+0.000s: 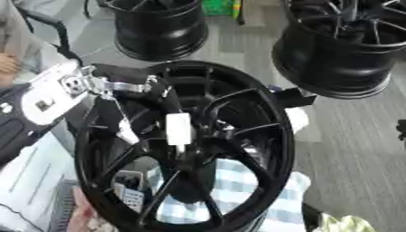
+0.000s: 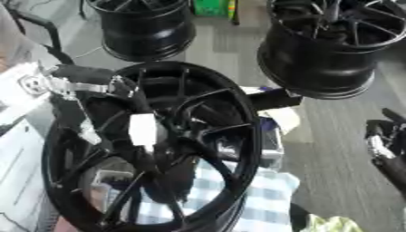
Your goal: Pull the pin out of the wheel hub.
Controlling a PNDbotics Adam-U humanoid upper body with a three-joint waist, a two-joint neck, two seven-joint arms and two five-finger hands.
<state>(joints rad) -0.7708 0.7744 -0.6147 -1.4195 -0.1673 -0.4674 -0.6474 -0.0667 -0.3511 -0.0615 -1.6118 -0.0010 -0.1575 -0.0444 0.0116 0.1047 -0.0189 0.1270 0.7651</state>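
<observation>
where the big black wheel hub (image 1: 190, 149) stands tilted in the middle of the scene, the robot's left hand (image 1: 162, 97) reaches in from the left over the rim, its black fingers curled down toward the centre of the spokes. a white, oblong piece, which looks to be the pin (image 1: 178, 129), sits right at the hub's centre, just under those fingertips; the fingers are open, not closed on its upper end, though the dark of hand and spokes makes them hard to read. the silver wrist joint (image 1: 107, 85) lies against the upper left of the rim. the right hand (image 2: 389, 145) shows only at the right edge of the right eye view, low and well apart from the hub, and i cannot tell how its fingers lie. a blue checked cloth (image 1: 238, 190) shows beneath the hub, and two more black wheels (image 1: 158, 27) (image 2: 333, 50) stand on the floor behind.
</observation>
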